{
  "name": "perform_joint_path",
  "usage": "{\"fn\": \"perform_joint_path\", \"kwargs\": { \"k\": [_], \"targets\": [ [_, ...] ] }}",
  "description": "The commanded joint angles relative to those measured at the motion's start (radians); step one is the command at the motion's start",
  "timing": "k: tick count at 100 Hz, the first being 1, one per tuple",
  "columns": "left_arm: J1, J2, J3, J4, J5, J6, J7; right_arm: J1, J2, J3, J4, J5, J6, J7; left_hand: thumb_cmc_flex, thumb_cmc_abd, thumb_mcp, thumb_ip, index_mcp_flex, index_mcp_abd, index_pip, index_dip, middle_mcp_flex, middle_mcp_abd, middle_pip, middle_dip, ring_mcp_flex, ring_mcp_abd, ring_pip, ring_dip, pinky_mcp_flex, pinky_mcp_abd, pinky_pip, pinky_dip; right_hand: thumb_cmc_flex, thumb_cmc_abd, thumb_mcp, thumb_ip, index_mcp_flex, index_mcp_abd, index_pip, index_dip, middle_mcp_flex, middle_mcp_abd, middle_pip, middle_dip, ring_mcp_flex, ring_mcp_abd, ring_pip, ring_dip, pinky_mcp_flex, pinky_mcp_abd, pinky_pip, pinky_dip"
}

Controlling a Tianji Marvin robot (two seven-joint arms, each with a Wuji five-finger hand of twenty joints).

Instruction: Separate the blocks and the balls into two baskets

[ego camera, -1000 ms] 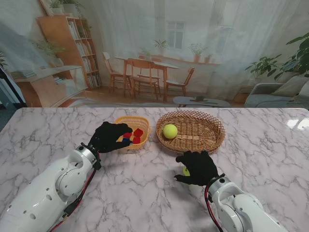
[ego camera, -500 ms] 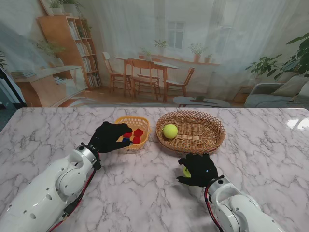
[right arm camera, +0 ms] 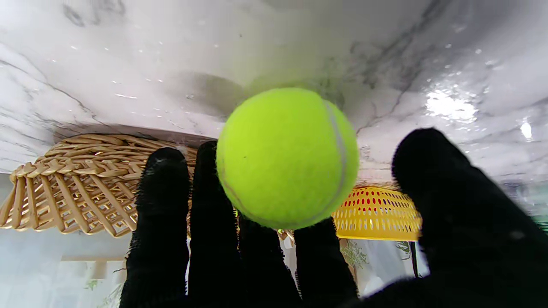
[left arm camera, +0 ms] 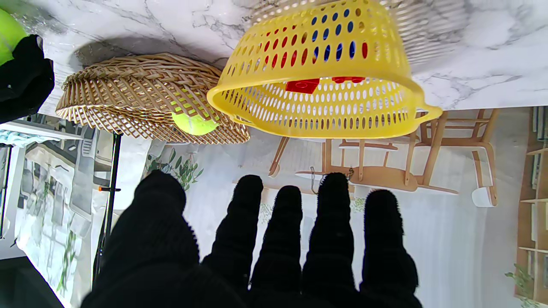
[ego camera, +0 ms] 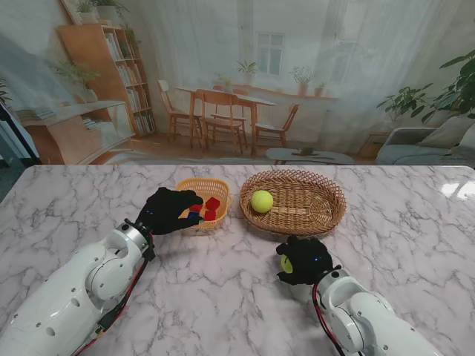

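Resting under the right hand [ego camera: 304, 259], the yellow-green tennis ball [ego camera: 286, 263] shows only as a sliver at its left edge; the fingers [right arm camera: 162, 222] curl around it on the marble desk [ego camera: 223, 297]. Beyond it, the oval wicker basket [ego camera: 319, 215] holds another tennis ball [ego camera: 261, 201]. Fingers spread and empty, the left hand [ego camera: 167, 210] partly covers the yellow plastic basket [ego camera: 194, 184] of red blocks [ego camera: 211, 208].

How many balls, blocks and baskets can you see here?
Balls: 2, one in the wicker basket at, one under the right hand at.
Blocks: at least 4 visible in the yellow basket, three red, one blue; the left hand may hide more.
Baskets: 2.
Total: 8 visible.
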Motion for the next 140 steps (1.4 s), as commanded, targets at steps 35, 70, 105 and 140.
{"fn": "perform_joint_path", "kwargs": {
  "k": [35,70,105,140],
  "targets": [
    [-0.004,0.002,0.007,0.000,0.000,0.006,-0.026,0.001,0.001,-0.018,0.011,-0.003,0.045,0.025,-0.007,0.051,-0.020,-0.008,-0.004,-0.007,-0.015,-0.003,-0.035,0.012,-0.023,-0.010,-0.024,0.012,-0.021,-0.009,-0.018,0.007,-0.029,0.003,0.048,-0.098,0.163,-0.035,0.055,0.007,0.065,0.009,0.035,0.019,0.069,0.042,0.057,-0.037,0.088,0.027,0.072,-0.035,0.033,0.022],
    [-0.007,0.002,0.009,0.003,-0.002,0.007,-0.026,0.007,-0.001,-0.038,0.013,0.004,0.068,0.029,-0.008,0.052,-0.020,-0.008,-0.004,-0.006,-0.015,-0.003,-0.035,0.012,-0.023,-0.010,-0.025,0.009,-0.022,-0.009,-0.018,0.006,-0.030,0.003,0.203,-0.095,0.245,-0.065,0.100,-0.013,0.166,0.029,0.107,-0.002,0.147,0.102,0.154,-0.076,0.203,0.077,0.188,-0.097,0.096,0.034],
    [-0.007,0.001,0.005,0.007,-0.005,0.008,-0.022,-0.082,-0.006,0.063,-0.124,-0.024,-0.015,-0.002,-0.006,0.052,-0.019,-0.008,-0.002,-0.005,-0.014,-0.002,-0.035,0.014,-0.023,-0.010,-0.024,0.010,-0.021,-0.009,-0.017,0.003,-0.030,0.003,0.317,-0.085,0.237,-0.136,0.086,-0.027,0.326,-0.090,0.147,-0.012,0.160,0.125,0.192,-0.086,0.238,0.092,0.231,-0.112,0.126,0.039],
    [-0.005,0.001,0.002,0.007,-0.007,0.008,-0.022,-0.085,-0.007,0.141,-0.183,-0.055,-0.095,-0.016,-0.006,0.052,-0.020,-0.008,-0.001,-0.005,-0.013,-0.001,-0.036,0.014,-0.023,-0.010,-0.026,0.010,-0.020,-0.009,-0.017,0.002,-0.030,0.003,0.327,-0.077,0.235,-0.138,0.085,-0.028,0.340,-0.102,0.147,-0.012,0.156,0.125,0.190,-0.085,0.234,0.091,0.230,-0.109,0.123,0.037]
  ]
}}
